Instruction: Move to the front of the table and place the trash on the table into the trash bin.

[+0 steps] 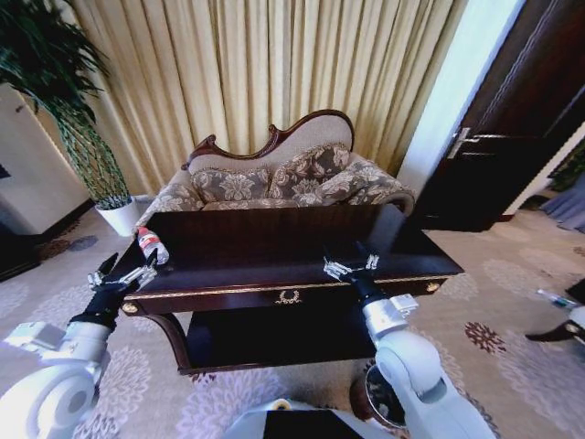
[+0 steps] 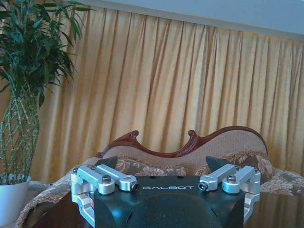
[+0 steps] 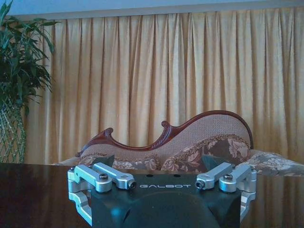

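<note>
— Grippers first: left gripper (image 1: 123, 274) at the near left corner of the table (image 1: 274, 240), fingers spread wide, empty; right gripper (image 1: 352, 266) over the front edge, likewise spread and empty.

— Trash?

— Bottle (image 1: 150, 245) with red label, lying on the left end just beyond the left gripper, not touched. No other litter made out. Trash bin (image 1: 377, 395) low by the right arm, partly hidden.

— Step, then?

— Probably arrival done, first pick pending. Calls for reaching forward, closing on the bottle.
</note>
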Controlling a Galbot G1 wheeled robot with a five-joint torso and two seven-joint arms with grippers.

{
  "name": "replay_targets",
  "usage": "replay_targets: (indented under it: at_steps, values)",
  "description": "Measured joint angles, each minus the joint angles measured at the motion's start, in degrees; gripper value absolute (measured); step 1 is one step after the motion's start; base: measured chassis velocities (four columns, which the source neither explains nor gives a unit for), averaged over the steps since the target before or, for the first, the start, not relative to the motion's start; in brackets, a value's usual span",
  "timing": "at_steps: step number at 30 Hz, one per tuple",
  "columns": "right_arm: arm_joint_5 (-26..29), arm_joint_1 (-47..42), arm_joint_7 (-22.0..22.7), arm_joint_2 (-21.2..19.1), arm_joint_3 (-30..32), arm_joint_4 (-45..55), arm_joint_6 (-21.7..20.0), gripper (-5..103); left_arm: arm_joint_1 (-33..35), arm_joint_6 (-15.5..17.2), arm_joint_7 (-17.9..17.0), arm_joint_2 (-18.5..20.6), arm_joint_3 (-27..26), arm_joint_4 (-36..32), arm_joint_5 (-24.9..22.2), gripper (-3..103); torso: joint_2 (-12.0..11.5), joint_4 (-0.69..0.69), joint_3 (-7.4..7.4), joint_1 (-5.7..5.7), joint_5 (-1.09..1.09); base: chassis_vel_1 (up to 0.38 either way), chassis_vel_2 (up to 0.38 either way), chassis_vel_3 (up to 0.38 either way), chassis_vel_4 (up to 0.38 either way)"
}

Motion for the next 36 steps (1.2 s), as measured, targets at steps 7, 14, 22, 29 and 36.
replay_targets:
  at_steps: [7,14,22,29,36]
  values:
    - [0.1,0.2,0.0,-0.1,0.1,0.0,0.0,100,0.0,-0.1,0.0,0.0,-0.2,0.0,0.0,100,0.0,0.00,0.00,0.00,0.00,0.000,0.000,0.000,0.000]
    - [0.3,0.3,0.2,-0.2,0.2,-0.1,0.0,100,-0.1,-1.9,-1.3,0.1,0.7,-0.1,2.1,100,0.0,0.00,0.00,0.00,0.00,0.000,0.000,0.000,0.000]
    - [1.6,0.9,1.3,-1.2,0.3,-0.7,-0.2,100,-6.9,10.1,-18.2,11.6,3.8,-2.9,-4.2,100,0.0,-0.03,0.00,0.00,0.00,0.000,0.000,0.000,0.000]
    - [1.4,0.5,1.7,-0.6,0.0,-2.0,-0.1,100,-11.0,17.5,-36.5,21.1,6.5,-4.0,-16.6,100,0.0,0.01,0.00,0.01,-0.01,0.000,0.000,0.000,0.000]
    - [1.1,1.1,1.4,-0.2,-1.6,-4.9,0.3,100,-21.7,19.0,-44.5,28.3,9.2,7.1,-26.1,100,0.0,-0.01,0.01,0.01,-0.02,0.000,0.000,0.000,0.000]
